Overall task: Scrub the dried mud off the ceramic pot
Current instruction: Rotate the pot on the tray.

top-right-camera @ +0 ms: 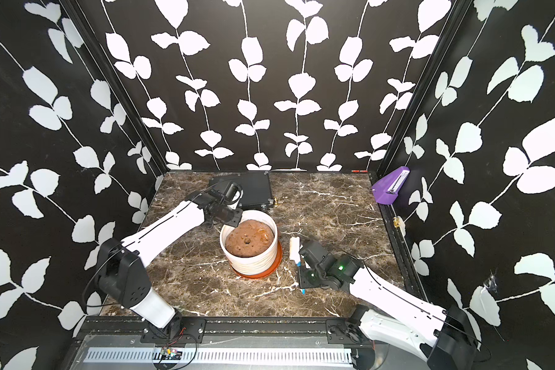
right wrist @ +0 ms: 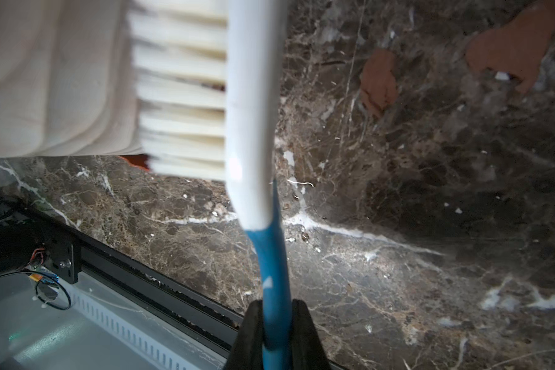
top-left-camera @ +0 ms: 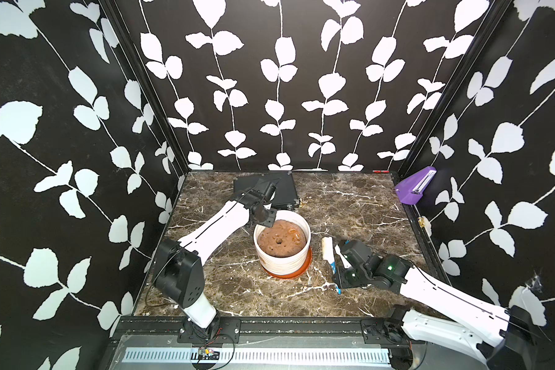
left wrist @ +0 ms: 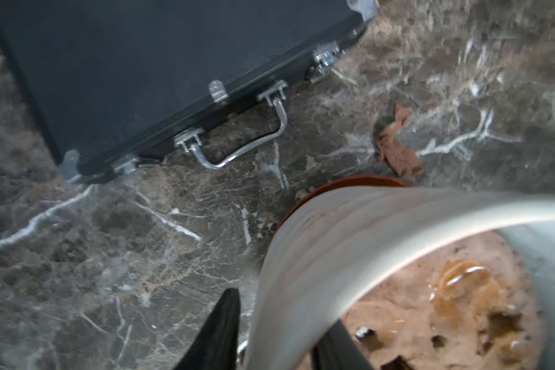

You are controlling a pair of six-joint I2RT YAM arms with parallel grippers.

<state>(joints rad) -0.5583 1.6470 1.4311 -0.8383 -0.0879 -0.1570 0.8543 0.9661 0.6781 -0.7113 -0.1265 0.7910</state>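
Left fingers (left wrist: 218, 330) part-open astride the rim of the white ribbed ceramic pot (left wrist: 318, 256), likely heavy and chippable; right fingers (right wrist: 253, 336) clamp the blue-handled white brush (right wrist: 253, 128).

- The ceramic pot (top-left-camera: 284, 261) has a white ribbed wall with a soft sheen, like glazed ware.
- Its saucer (top-left-camera: 305, 266) is orange-brown and matt, terracotta by the look of it.
- The mound (top-left-camera: 282, 238) inside is lumpy, rough and dull, save one wet patch (left wrist: 462, 282) that glistens.
- The table (top-left-camera: 350, 208) looks like brown marble with white veins, smooth and faintly shiny.
- The case (left wrist: 125, 80) is black with a fine matt grain; its handle (left wrist: 247, 150) and latches are bright polished metal.
- The brush (right wrist: 253, 128) is smooth glossy white plastic with a blue grip (duller) and stiff pale bristles (right wrist: 180, 96).
- The fingers (right wrist: 247, 336) of my right gripper (right wrist: 277, 309) are matt black.
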